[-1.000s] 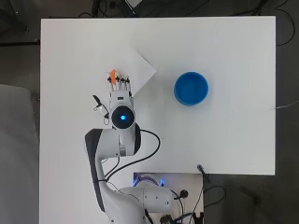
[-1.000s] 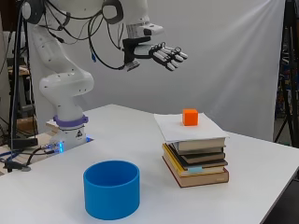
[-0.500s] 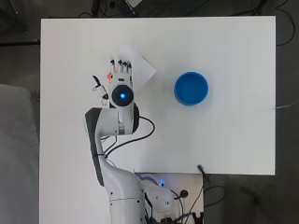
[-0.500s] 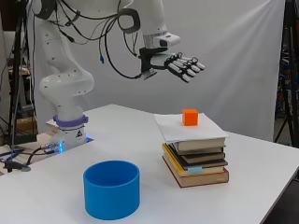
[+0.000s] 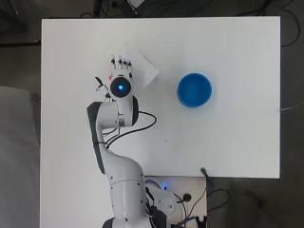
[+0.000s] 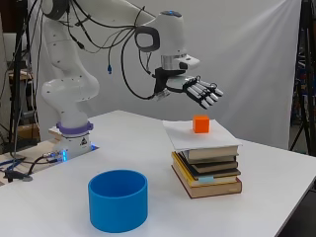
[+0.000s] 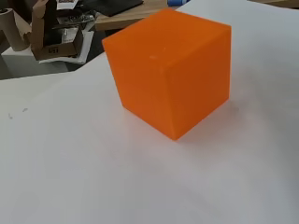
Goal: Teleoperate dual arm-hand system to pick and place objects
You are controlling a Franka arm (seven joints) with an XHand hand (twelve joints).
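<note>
An orange cube (image 6: pixel 201 124) rests on the white top sheet of a stack of books (image 6: pixel 206 165) at the table's right in the side view. The wrist view shows the orange cube (image 7: pixel 170 70) close up on the white sheet. My hand (image 6: pixel 200 92) hovers just above the cube, fingers straight and spread, holding nothing. From overhead, the hand (image 5: pixel 121 66) covers most of the cube; only a sliver of orange cube (image 5: pixel 110 77) shows beside it, on the white sheet (image 5: pixel 145 71). A blue round bowl (image 6: pixel 118 200) stands on the table in front of the stack.
The blue bowl (image 5: pixel 194 90) lies to the right of the book stack in the overhead view. The arm's base (image 6: pixel 74 140) stands at the table's left edge with cables beside it. A white backdrop hangs behind the table.
The hand has travelled out from the arm's side to a spot above the cube and come lower. Its fingers stay straight. The cube and bowl have not moved.
</note>
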